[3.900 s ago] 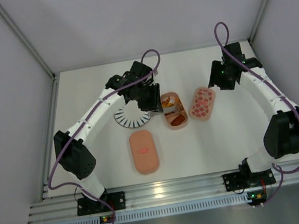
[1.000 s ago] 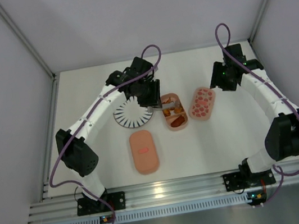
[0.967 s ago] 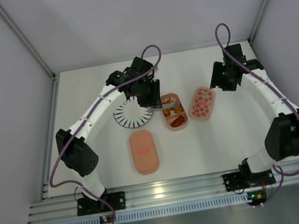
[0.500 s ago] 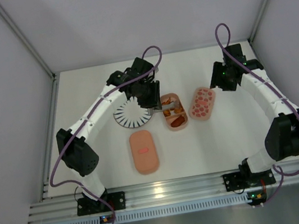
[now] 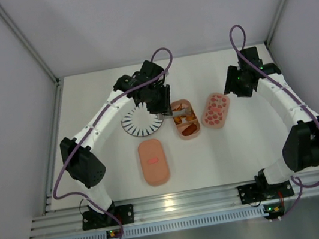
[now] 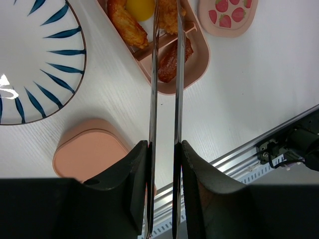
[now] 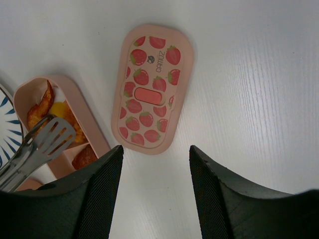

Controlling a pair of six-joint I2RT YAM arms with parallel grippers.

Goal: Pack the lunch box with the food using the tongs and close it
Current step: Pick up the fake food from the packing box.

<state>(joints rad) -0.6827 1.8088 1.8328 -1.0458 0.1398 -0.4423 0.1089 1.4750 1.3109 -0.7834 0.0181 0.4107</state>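
Firstly, left claw (image 6: pixel 164 149): jaws drawn narrow and clamped on the tongs (image 6: pixel 153 99), with one black finger outside each silvery arm. The two arms ran close and parallel between the fingers. In the top view this claw (image 5: pixel 158 101) stood over the middle of the table (image 5: pixel 243 148).

Tongs, working end (image 7: pixel 47 139): slotted flat tips over the tray (image 6: pixel 199 55). Contact with the contents could not be told.

Tray (image 5: pixel 185 118): salmon-pink, divided and uncovered, at 4 o'clock of the left claw (12 o'clock taken as the far wall). It held the food (image 6: pixel 127 25), namely orange fried pieces, one yellow piece and a dark brown piece in the neighbouring compartment.

Plate (image 5: pixel 139 123): round, white with dark radial stripes, at 8 o'clock of the left claw, just beside the tray.

Red-marked lid (image 5: pixel 154 161): pink and oblong, at 6 o'clock of the plate, apart from it.

Right claw (image 7: pixel 155 152): jaws part open, nothing between them, held above bare table. In the top view it (image 5: pixel 236 83) stood at 2 o'clock of the tray.

Spotted lid (image 7: pixel 149 87): flat on the table, printed side up. It lay at 3 o'clock of the tray, just beside but not touching it, and at 7 o'clock of the right claw.
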